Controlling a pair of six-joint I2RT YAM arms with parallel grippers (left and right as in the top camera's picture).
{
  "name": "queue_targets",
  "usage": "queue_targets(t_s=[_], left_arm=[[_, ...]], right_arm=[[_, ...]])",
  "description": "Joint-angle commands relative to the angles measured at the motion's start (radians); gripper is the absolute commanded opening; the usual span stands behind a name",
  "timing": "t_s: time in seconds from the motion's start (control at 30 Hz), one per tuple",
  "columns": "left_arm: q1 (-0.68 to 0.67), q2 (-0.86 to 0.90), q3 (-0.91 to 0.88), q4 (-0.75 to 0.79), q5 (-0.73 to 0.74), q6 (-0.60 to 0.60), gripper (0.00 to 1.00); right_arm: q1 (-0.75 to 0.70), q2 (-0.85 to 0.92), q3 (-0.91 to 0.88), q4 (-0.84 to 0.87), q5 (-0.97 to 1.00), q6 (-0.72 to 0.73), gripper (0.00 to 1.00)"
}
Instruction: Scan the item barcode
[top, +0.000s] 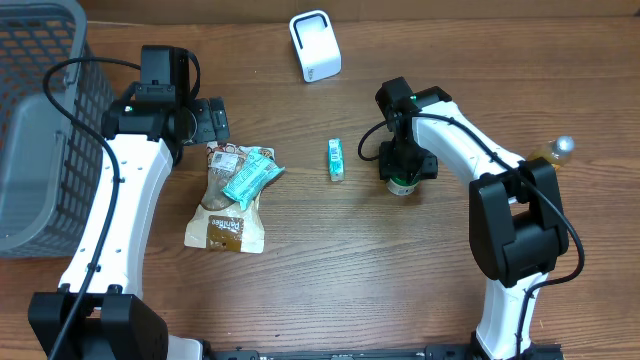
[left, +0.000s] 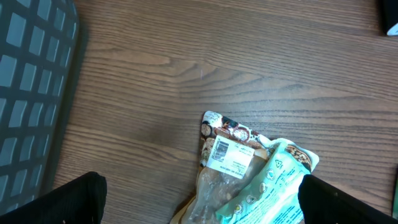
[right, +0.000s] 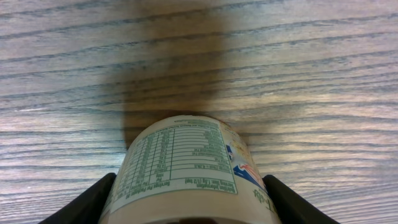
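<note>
overhead: left gripper (top: 212, 122) spread wide, empty, over top edge of snack pouch (top: 228, 205). right gripper (top: 403, 172) down over small tub (top: 402, 186), tub mostly hidden, right of green box (top: 336, 159).
left wrist: fingers (left: 68, 200) cut off at frame corners, pouch between.
right wrist: fingers (right: 93, 200) flank tub sides, nutrition label facing camera; gripping it.

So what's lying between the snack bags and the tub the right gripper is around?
A small green carton, touching neither; the overhead view shows it.
</note>
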Motion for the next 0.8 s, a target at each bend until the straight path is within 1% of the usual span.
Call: queue_targets(t_s=[0.0,0.13,0.33,0.5,0.53,0.63,0.67,0.73,0.77], left_arm=[[0.005,-0.008,0.007,0.002,-0.014,0.012,1.0],[0.005,-0.008,0.007,0.002,-0.014,0.012,1.0],[0.005,-0.008,0.007,0.002,-0.014,0.012,1.0],[0.005,-0.008,0.007,0.002,-0.014,0.012,1.0],[0.005,-0.008,0.007,0.002,-0.013,0.012,1.0],[0.005,-0.008,0.007,0.002,-0.014,0.012,0.99],[0.005,-0.008,0.007,0.002,-0.014,0.012,1.0],[0.005,-0.008,0.007,0.002,-0.014,0.012,1.0],[0.005,-0.008,0.007,0.002,-0.014,0.012,0.99]], right_arm=[[-0.012,-0.003,-0.003,-0.004,0.004,0.037,0.59],[-0.024,-0.023,0.043,-0.033,-0.045,0.036,0.59],[-0.047,-0.086,0.177,-0.135,-0.232,0.026,0.57],[-0.054,-0.135,0.232,-0.203,-0.487,-0.025,0.44],[-0.054,-0.138,0.232,-0.212,-0.532,-0.025,0.43],[-0.053,-0.138,0.232,-0.265,-0.661,-0.025,0.45],[-0.053,-0.138,0.232,-0.286,-0.679,-0.025,0.47],[-0.053,-0.137,0.232,-0.331,-0.697,-0.024,0.47],[-0.053,-0.137,0.232,-0.36,-0.711,-0.024,0.5]])
